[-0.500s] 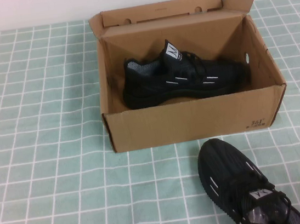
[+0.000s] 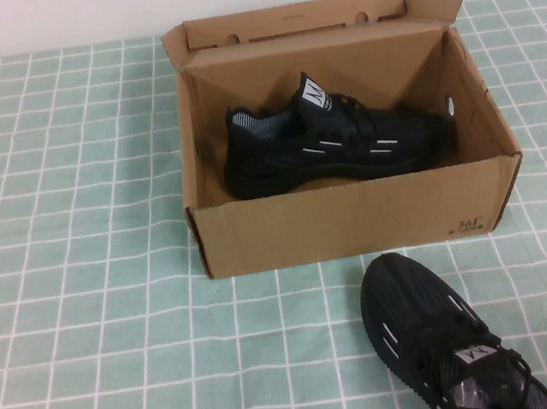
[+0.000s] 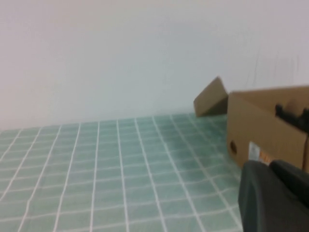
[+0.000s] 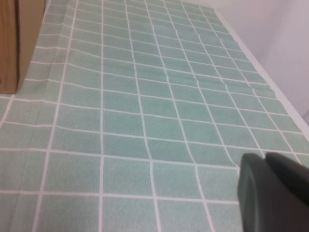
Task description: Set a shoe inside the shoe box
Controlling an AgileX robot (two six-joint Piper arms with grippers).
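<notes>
L hand [image 3: 273,195] shut nr shoe box [image 3: 263,130]; R hand [image 4: 273,193] shut over tablecloth [image 4: 145,106]

Green-checked table [image 2: 83,290] with open shoe box [image 2: 356,219] and, just beside it, 1 black shoe [image 2: 443,343].

Soft even light, faint shadows inside the shoe box [image 2: 356,219]; wrist views blurry.

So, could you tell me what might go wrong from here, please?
The shoe on the cloth lies at the near table edge; a clumsy pick could push it off. The shoe in the shoe box fills the box floor, so a second may jam. Left gripper and right gripper are shut.
</notes>
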